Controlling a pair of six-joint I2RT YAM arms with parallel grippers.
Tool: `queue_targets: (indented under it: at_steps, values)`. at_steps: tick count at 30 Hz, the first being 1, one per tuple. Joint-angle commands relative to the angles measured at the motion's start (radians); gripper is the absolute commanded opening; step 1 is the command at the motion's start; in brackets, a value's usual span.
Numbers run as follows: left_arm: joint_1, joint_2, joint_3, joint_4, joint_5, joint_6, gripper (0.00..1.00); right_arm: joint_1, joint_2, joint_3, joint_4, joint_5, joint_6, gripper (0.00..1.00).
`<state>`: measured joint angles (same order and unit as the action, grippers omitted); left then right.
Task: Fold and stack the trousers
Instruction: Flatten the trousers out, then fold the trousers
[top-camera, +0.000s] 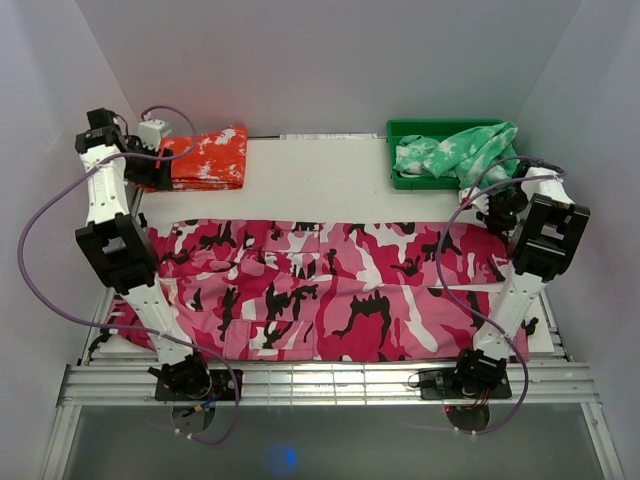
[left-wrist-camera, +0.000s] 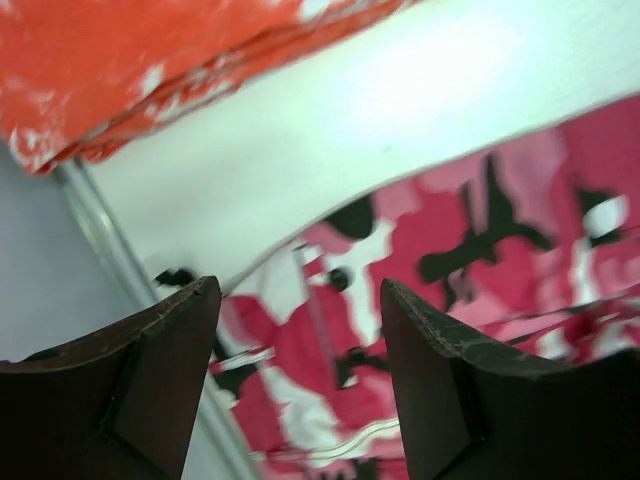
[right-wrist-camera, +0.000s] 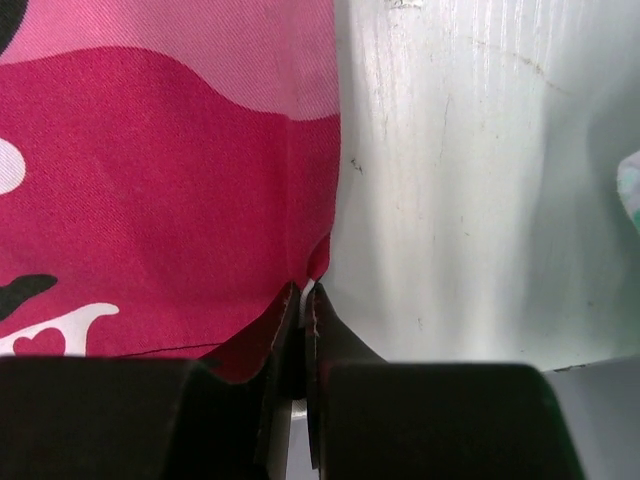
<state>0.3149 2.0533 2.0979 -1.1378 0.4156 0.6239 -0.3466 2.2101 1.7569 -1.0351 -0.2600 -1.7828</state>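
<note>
As pink trousers (top-camera: 330, 290) lie flat, right end effector (right-wrist-camera: 303, 296) pinches them; left end effector (left-wrist-camera: 300, 292) gapes empty.

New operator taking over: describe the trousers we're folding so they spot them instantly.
On the white table, look at the near half. The trousers lie spread across its width. They alone are pink-magenta camouflage; the orange-red garment and green garment sit at the far corners.

White table (top-camera: 320, 180), 3 items: trousers (top-camera: 330, 290) spread flat, edge at right claw (top-camera: 497, 208); orange garment (top-camera: 205, 157) beside left claw (top-camera: 153, 168); green bin (top-camera: 430, 125) beyond right claw.
</note>
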Motion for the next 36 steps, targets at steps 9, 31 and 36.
queue_targets:
  at_steps: [9, 31, 36]
  values:
    - [0.141, 0.171, 0.011, -0.122, -0.017, 0.525, 0.78, -0.003, -0.113, -0.111, 0.173, 0.081, -0.009, 0.08]
    - [0.125, 0.361, -0.13, 0.072, -0.089, 0.626, 0.67, 0.058, -0.171, -0.042, 0.132, 0.081, 0.036, 0.08]
    - [0.121, 0.332, -0.167, 0.091, -0.048, 0.602, 0.34, 0.057, -0.168, 0.088, 0.078, 0.004, 0.1, 0.08]
